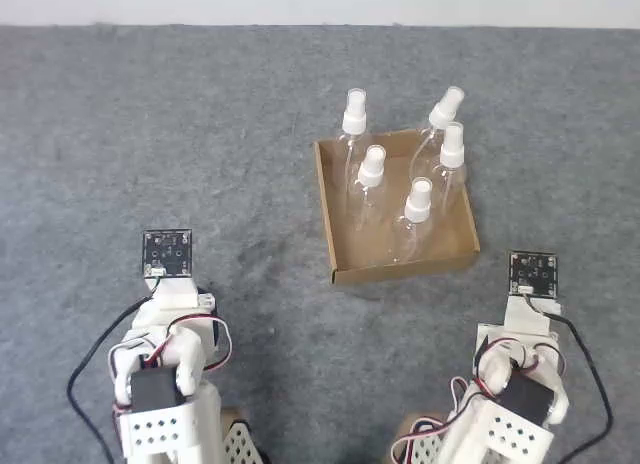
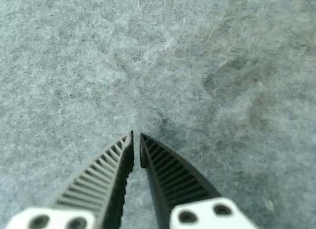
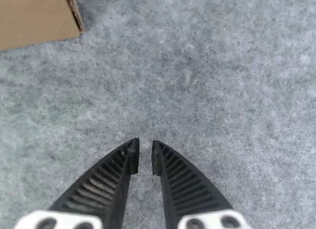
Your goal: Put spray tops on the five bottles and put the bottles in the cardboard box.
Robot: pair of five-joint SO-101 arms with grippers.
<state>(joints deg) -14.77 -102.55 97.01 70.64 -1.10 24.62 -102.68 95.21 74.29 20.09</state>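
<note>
The cardboard box lies right of the table's middle, open side up. Several clear bottles stand inside it, each with a white spray top: one at the back left, two at the back right, one left of the middle, one in front. The left arm is folded at the near left, well away from the box. Its gripper is shut over bare grey felt, holding nothing. At the near right is the right arm, whose gripper is also shut and holds nothing. A corner of the box lies just beyond it.
Grey felt covers the whole table. A pale wall strip runs along the far edge. Wide free room lies left of the box and between the two arms.
</note>
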